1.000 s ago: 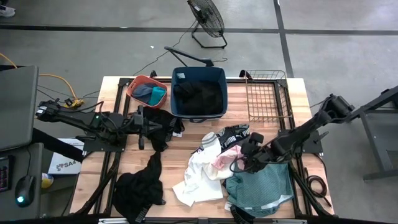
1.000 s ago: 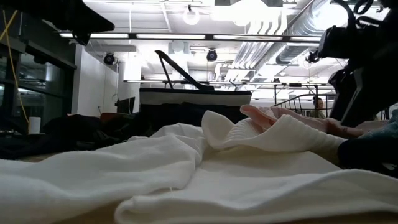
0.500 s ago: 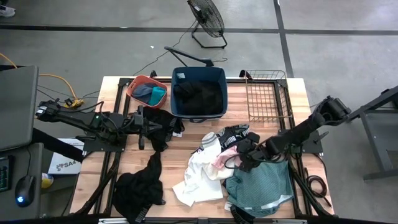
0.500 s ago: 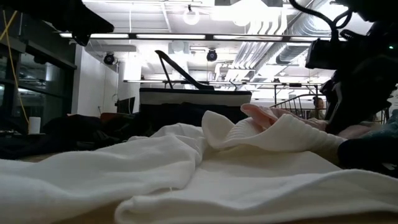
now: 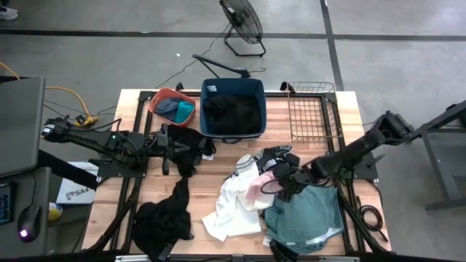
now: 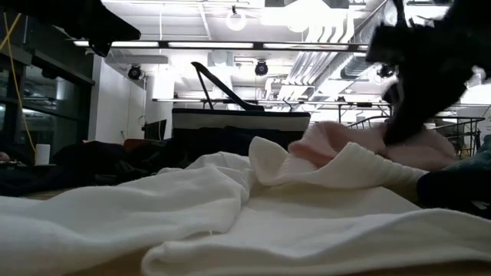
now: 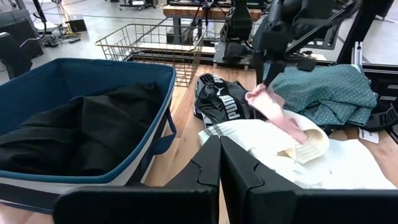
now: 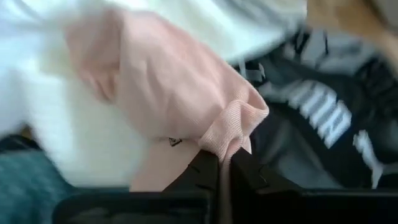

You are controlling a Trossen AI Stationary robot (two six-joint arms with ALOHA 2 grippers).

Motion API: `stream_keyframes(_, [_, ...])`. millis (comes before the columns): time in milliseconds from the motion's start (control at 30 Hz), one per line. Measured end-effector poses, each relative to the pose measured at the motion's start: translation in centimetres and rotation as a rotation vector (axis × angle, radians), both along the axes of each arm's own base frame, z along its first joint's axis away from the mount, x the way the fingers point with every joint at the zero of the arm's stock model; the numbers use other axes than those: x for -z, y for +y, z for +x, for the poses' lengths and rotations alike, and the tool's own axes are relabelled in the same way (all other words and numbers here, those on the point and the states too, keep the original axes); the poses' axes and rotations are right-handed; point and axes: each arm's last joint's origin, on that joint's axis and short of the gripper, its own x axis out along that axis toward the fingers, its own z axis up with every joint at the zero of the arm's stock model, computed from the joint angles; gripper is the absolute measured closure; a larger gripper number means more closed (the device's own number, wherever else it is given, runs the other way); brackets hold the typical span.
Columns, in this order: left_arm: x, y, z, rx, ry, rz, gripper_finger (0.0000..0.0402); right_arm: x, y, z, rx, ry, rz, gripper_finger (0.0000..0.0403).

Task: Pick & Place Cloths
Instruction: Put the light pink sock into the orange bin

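My right gripper is shut on a pale pink cloth at the middle of the table. That cloth lies on a white cloth, next to a teal-green cloth and a black-and-white patterned one. My left gripper waits shut at the table's left, with nothing between its fingers. It stands by a black cloth. Another black cloth lies at the near left. More black cloth fills the navy tub. My right gripper pinches a bunched edge of the pink cloth between its two fingers. The fingers slant down from the table's right side. The gripped end is raised off the pile. The rest of the pink cloth trails down slack onto the white cloth.
An orange basin with cloths stands at the far left, beside the navy tub. A wire basket stands at the far right. Bare wood shows between the left black cloths and the white one.
My right gripper has shut on the pink cloth and gone a little toward the table's left and up. The gripped end of the pink cloth has risen off the pile, while its other end stays on the white cloth.
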Motion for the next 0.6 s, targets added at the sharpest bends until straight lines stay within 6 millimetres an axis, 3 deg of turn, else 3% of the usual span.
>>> stream_keyframes(300, [0.0,0.0,0.0,-0.002,-0.001,-0.006,0.0401,-5.9,-0.3,0.9,0.014,-0.249,-0.115,0.0397])
stream_keyframes(600, [-0.3,-0.2,1.2,-0.021,-0.042,0.007,0.038,-8.9,-1.7,3.1,-0.013,-0.52,-0.229,0.0398])
